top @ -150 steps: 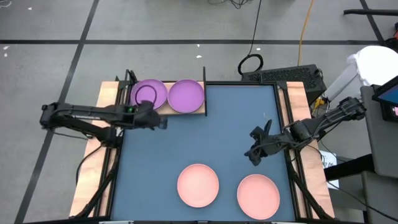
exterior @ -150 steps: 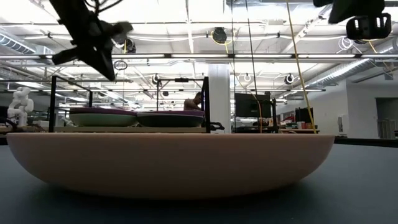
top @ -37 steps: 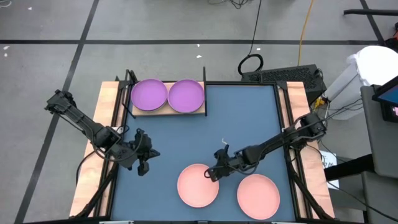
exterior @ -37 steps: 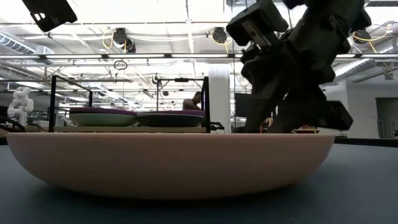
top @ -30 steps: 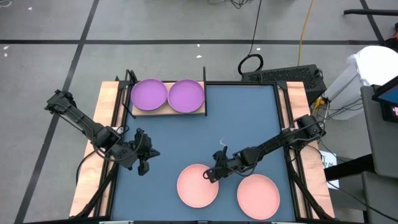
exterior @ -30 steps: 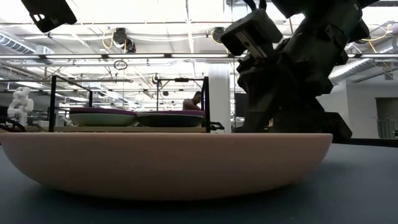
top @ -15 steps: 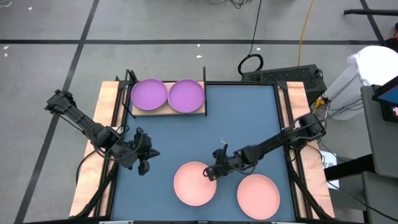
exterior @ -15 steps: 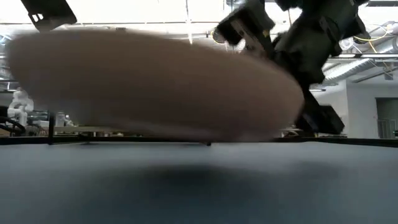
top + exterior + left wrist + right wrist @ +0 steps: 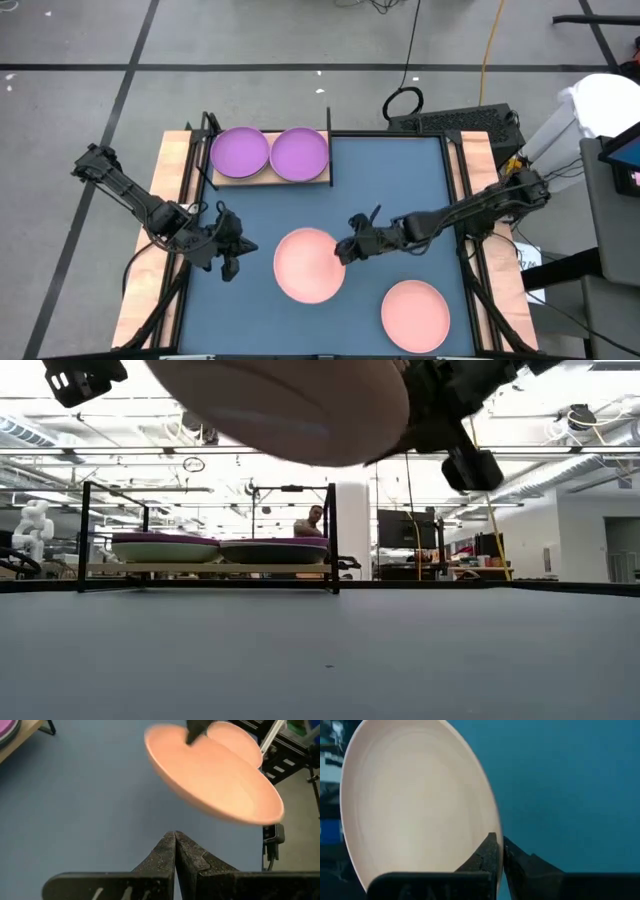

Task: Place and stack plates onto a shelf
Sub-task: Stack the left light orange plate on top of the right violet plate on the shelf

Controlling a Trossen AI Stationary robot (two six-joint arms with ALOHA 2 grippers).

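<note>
Right end effector (image 9: 345, 249) pinched shut on the rim of one salmon plate (image 9: 309, 264), which it holds lifted clear of the blue-grey mat (image 9: 390, 190). In the low view the plate (image 9: 290, 400) hangs high above the mat, and in the right wrist view the two fingers meet over a thin strip of rim (image 9: 492, 840), so the whole plate is cantilevered away from the end effector. The left wrist view shows the plate (image 9: 215, 780) tilted, not level.

Left end effector (image 9: 232, 256), fingers closed on nothing, waits over the mat on the far side of the carried plate from the right end effector. The second salmon plate (image 9: 415, 310) lies flat on the mat, near the right end effector on the side away from the shelf. The shelf (image 9: 268, 176), at a corner of the desk (image 9: 172, 150) well apart from the right end effector, already bears two purple plates (image 9: 240, 152) (image 9: 299, 153) side by side.

Risks from here, as judged:
- The one-edge grip on a smooth matte rim may let the plate rotate or slip under its own weight during the carry.
- A tilted plate could strike the black upright posts (image 9: 328, 120) on approach, or jolt the shelf.
- Released off-centre or still tilted, it could skid off the purple plate beneath, or land bridging both.
- The carry path runs close to the left end effector; contact there could knock the plate loose.
</note>
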